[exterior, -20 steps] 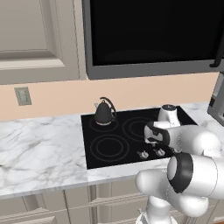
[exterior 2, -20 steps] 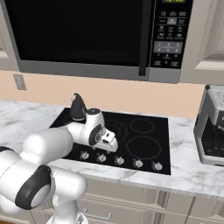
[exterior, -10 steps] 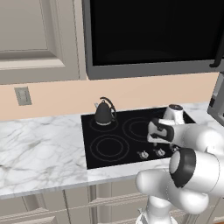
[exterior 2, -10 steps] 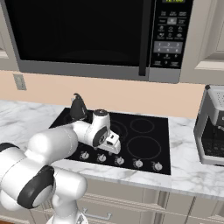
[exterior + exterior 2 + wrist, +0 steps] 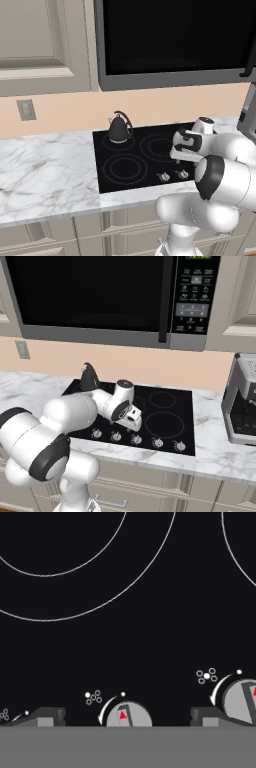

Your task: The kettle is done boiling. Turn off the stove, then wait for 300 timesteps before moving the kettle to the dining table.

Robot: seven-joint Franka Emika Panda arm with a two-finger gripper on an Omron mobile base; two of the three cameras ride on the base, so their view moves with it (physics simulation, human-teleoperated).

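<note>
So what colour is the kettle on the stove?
Dark grey kettle with a black handle, clearest in the left base view.

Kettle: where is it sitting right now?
The kettle sits on the stove's back-left burner, near the wall, well apart from the open gripper above the front knobs.

Black glass of the stove (image 5: 150,637) fills the frame from edge to edge. White burner rings (image 5: 75,577) curve across the upper left, and another arc cuts the upper right corner. Along the bottom, two dark fingertips (image 5: 45,717) rise, one at lower left, one right of centre, spread wide apart. Between them sits a silver knob (image 5: 128,716) with a red marker on it, small white dots printed just above and left. A second knob (image 5: 241,701) shows at the right edge, beside the right fingertip.
</note>
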